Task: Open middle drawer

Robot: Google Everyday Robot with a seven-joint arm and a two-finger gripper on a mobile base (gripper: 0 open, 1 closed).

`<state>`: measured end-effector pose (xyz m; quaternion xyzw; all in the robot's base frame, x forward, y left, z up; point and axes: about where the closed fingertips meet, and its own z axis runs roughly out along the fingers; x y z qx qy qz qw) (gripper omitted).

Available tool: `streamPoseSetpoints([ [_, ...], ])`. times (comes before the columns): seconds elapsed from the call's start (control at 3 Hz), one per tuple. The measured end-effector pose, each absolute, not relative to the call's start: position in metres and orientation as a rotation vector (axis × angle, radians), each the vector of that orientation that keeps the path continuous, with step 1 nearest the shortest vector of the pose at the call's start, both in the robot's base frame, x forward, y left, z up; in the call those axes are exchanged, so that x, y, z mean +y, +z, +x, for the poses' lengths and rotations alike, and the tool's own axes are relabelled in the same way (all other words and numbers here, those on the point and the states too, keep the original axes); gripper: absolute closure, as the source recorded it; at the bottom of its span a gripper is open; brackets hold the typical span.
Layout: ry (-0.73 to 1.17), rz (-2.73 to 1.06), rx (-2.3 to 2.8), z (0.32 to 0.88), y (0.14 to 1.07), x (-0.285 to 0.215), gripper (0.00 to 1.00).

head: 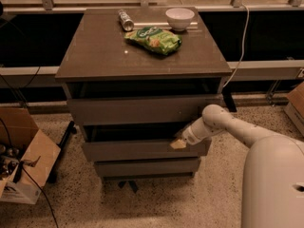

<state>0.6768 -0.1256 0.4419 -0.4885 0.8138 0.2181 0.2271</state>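
Note:
The grey-brown cabinet (pixel 142 56) has three handleless drawer fronts. The middle drawer (pixel 137 151) is the wide, shallow front below the tall top front (pixel 142 109) and above the small bottom front (pixel 145 166). It stands out slightly, with a dark gap above its top edge. My gripper (pixel 178 144) reaches in from the right on a white arm and sits at the top edge of the middle drawer's front, near its right end.
On the cabinet top lie a green snack bag (pixel 154 40), a can on its side (pixel 125 20) and a white bowl (pixel 179 18). An open cardboard box (pixel 23 156) stands on the floor at left. A cable (pixel 240 46) hangs at right.

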Motion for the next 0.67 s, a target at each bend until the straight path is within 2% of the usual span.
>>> streamPoseSetpoints([
  [0.33,0.601,-1.346,2.242,0.677,0.442,-0.126,0.04],
  [0.67,0.675,-1.542,2.165,0.658,0.448,-0.123,0.00],
])
